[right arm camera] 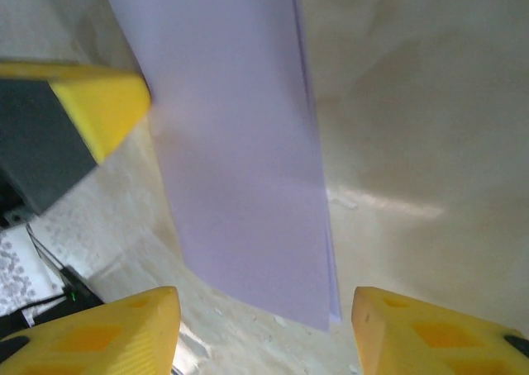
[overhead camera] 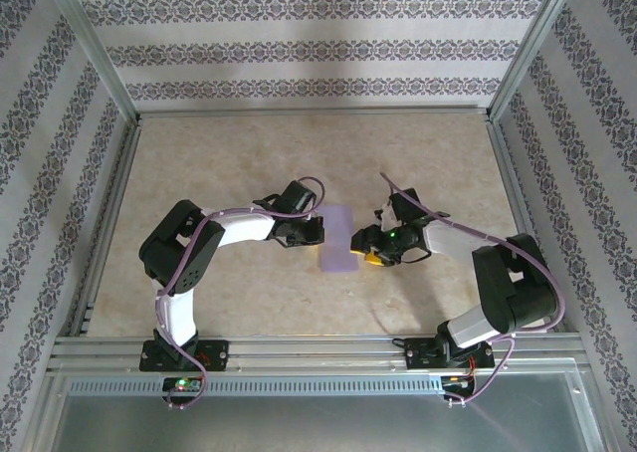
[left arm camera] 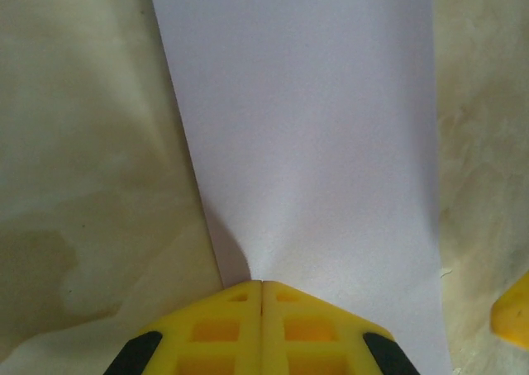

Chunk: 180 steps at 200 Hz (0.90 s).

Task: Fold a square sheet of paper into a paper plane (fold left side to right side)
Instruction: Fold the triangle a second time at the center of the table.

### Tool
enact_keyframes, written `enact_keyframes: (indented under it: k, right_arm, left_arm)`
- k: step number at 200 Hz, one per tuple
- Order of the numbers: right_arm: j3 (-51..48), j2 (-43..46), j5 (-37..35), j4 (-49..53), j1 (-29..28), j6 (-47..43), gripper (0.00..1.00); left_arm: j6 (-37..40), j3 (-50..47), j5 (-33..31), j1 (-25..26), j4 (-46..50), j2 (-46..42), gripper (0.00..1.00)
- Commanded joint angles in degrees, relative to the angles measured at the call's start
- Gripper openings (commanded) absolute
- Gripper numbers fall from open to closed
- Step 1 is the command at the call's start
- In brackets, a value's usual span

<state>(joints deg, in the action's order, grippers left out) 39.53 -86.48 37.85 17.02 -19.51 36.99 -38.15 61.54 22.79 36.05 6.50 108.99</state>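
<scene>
- The thin lavender sheet of paper (overhead camera: 338,238) lies flat near the middle of the beige, marble-look counter (overhead camera: 229,153), a bit closer to the near edge. It looks folded in half into a narrow strip.
- The left gripper (left arm camera: 261,286) has yellow fingers and is clenched tight. Its tip touches the left long side of the strip. I cannot tell if it pinches the paper or just pushes on it.
- The right gripper (right arm camera: 264,302) has its jaws apart and grasps nothing. A corner of the strip, where two layers show, lies just in front, between them.
- I think the step is to make the fold neat. The left tip should press down and not slide, so the paper does not shift.
- The right gripper should come in low and gentle, so the two loose edges line up and do not crumple.
</scene>
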Motion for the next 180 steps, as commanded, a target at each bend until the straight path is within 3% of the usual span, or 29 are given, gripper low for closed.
enact_keyframes:
  k: [1,89,180]
  right_arm:
    - [1.1,-1.0,1.0,2.4,-2.2,0.6,0.56]
    - [1.5,-2.6,-3.4,4.3,-4.5,-0.2,0.57]
    - [2.6,-3.9,-1.2,-0.1,-5.4,1.8,0.54]
  left_arm:
    - [1.1,0.2,-1.3,0.8,3.6,0.8,0.0]
    - [1.1,0.3,-1.0,0.8,3.1,1.0,0.0]
    - [0.9,0.0,-0.9,0.8,2.7,0.9,0.0]
